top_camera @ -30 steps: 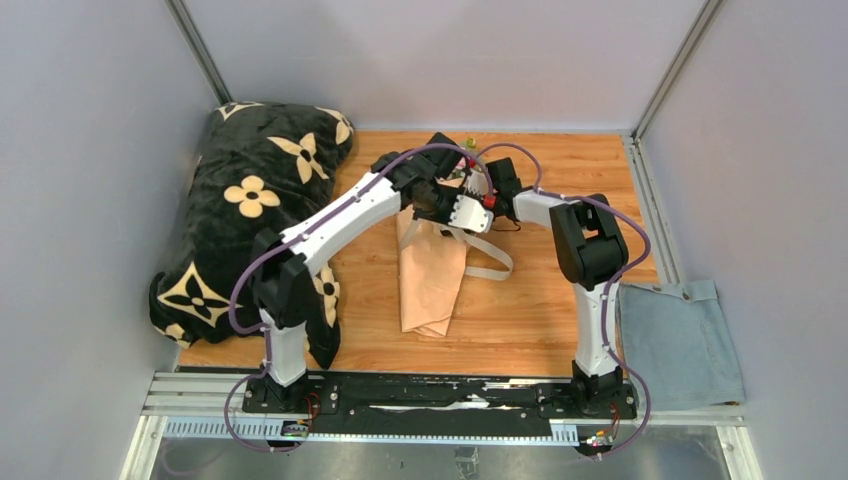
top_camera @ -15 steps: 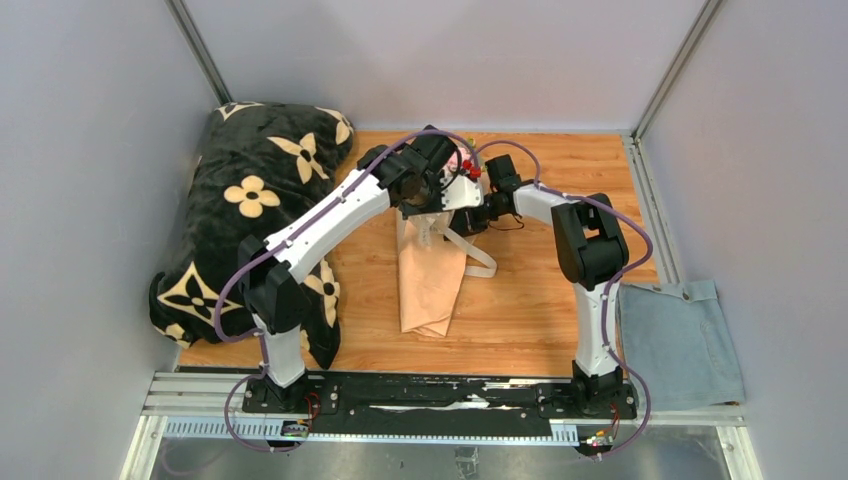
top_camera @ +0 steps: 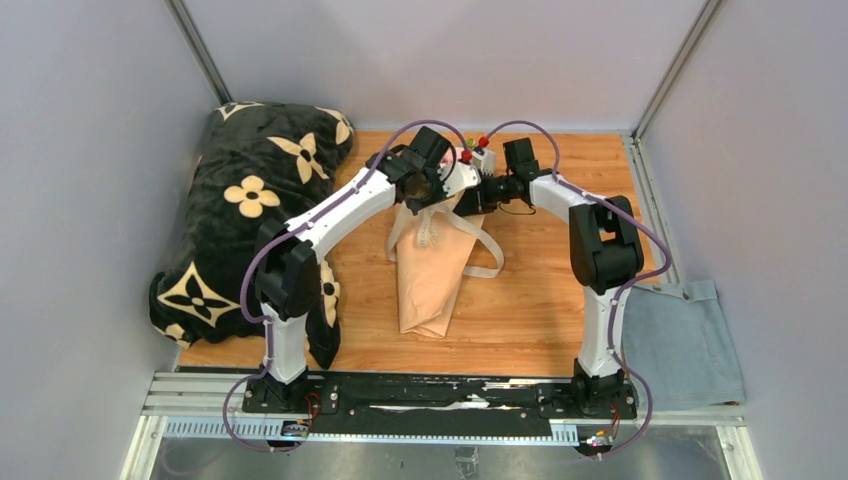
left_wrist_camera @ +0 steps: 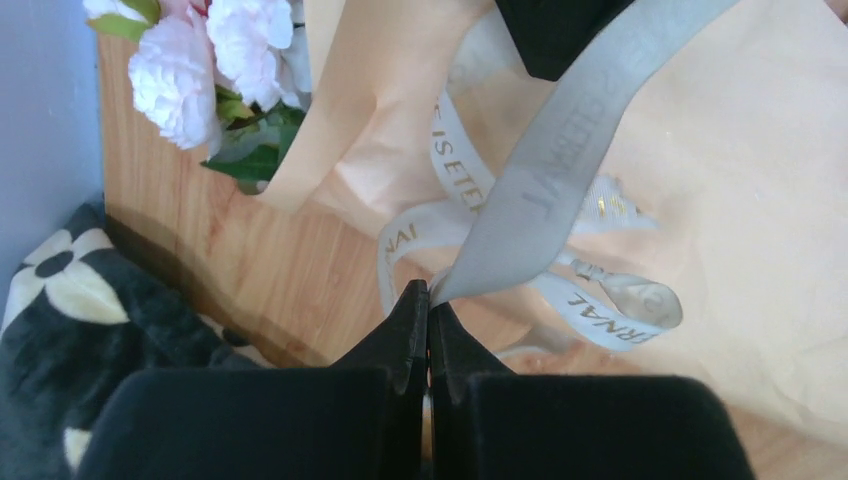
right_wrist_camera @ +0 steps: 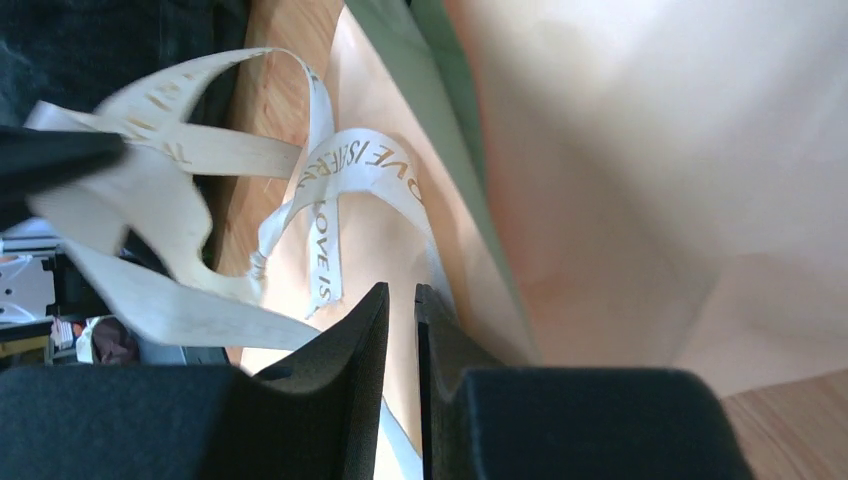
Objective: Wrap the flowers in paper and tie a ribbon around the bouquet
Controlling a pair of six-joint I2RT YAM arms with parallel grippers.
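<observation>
Bouquet (top_camera: 432, 285) lies flat on the wooden table (top_camera: 540, 300), between the two arms. The narrow end of its cone points toward the arm bases and the wide end toward the far wall. The paper (right_wrist_camera: 650, 150) is peach-tan on the outside, and in the right wrist view its olive green face shows along one folded edge. The flowers (left_wrist_camera: 190, 70), pale pink with green leaves, come out from the wide end. In the top view the arms hide them almost fully.

The ribbon (left_wrist_camera: 560, 150) is cream with gold letters and lies in several loose loops over the paper near the wide end. One loop hangs out on each side of the cone, down onto the table.

The left gripper (left_wrist_camera: 428, 295) is fully closed and pinches one strip of the ribbon, which runs slanting to the upper right from its tips in the left wrist view. The right gripper (right_wrist_camera: 402, 295) is just beside it, over the paper. Its fingers are nearly together, with only a thin slit, and I cannot tell if ribbon is caught there.

A black blanket (top_camera: 250, 210) with cream flower pattern lies at the left side of the table. A grey-blue cloth (top_camera: 680, 340) lies at the near right corner.
</observation>
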